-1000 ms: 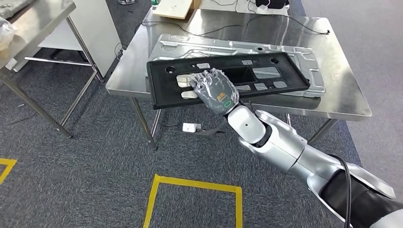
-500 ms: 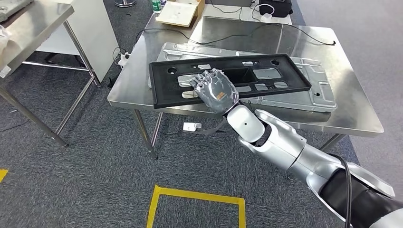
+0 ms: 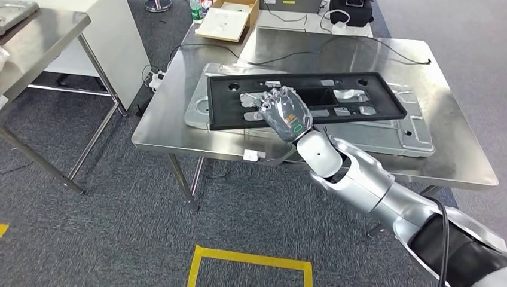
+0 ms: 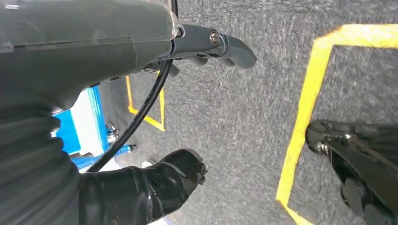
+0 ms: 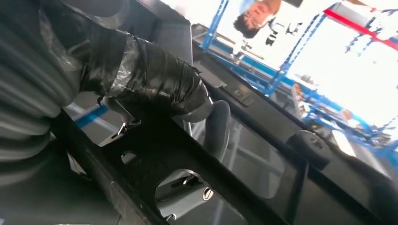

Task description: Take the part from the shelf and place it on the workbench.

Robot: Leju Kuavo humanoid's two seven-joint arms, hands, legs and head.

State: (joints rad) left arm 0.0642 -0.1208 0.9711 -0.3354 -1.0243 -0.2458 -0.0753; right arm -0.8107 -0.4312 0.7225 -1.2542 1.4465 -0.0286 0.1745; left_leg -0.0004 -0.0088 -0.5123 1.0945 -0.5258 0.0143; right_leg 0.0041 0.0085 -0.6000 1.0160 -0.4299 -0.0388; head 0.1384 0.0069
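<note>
The part is a long black plastic frame (image 3: 224, 107) with several cut-outs. It lies lengthwise over a silver sheet-metal panel (image 3: 412, 134) on the steel workbench (image 3: 173, 119). My right hand (image 3: 286, 112) grips the frame at the middle of its near edge, fingers curled over the top. Whether the frame rests on the panel or hangs just above it I cannot tell. In the right wrist view the taped thumb of my right hand (image 5: 141, 75) presses on the black frame (image 5: 267, 168). My left hand (image 4: 117, 42) hangs over the grey carpet, fingers apart and holding nothing.
A second steel table (image 3: 42, 36) and a white cabinet (image 3: 113, 36) stand to the left. At the workbench's far side are a cardboard box (image 3: 230, 18) and black cables (image 3: 359, 51). Yellow floor tape (image 3: 251, 260) lies near my feet. A person (image 5: 256, 11) appears in the right wrist view.
The camera has moved nearer the workbench. My right hand has carried the black frame farther in over the table, so its left end no longer overhangs the near edge.
</note>
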